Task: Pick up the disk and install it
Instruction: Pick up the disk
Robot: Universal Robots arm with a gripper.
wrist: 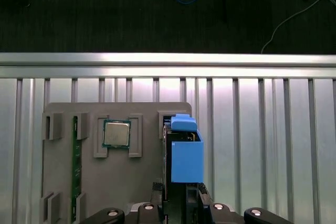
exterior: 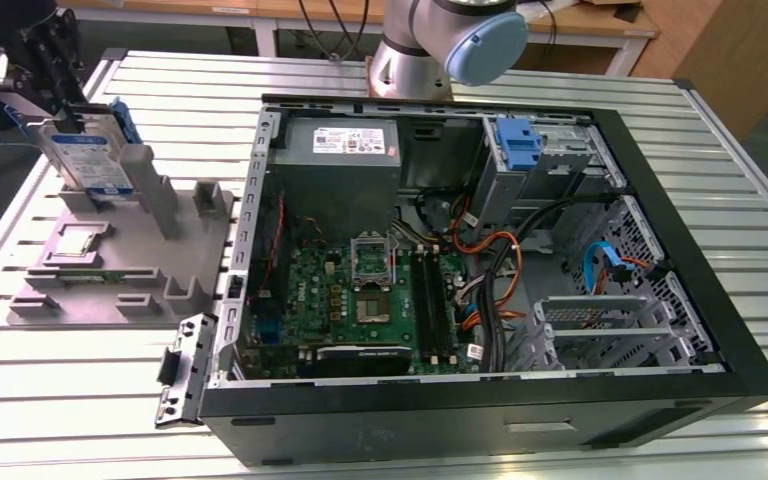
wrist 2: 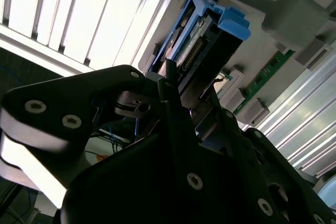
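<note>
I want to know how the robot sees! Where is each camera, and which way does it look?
Exterior view: off the arm, looking down on the open case, arm and gripper.
First wrist view: on the wrist, facing the grey holder; the gripper shows.
Second wrist view: on the wrist, close behind the gripper's black body.
Both wrist views share the disk.

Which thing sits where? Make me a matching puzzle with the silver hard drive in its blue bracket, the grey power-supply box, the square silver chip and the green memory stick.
Things:
1. silver hard drive in blue bracket
2. grey power-supply box
3. square silver chip
4. green memory stick

Places:
A. flat in a square recess of the grey tray
B. inside the black computer case
C. upright on the tray, at the gripper
D. in a narrow slot of the tray

Pairs: 1-C, 2-B, 3-A, 4-D
</note>
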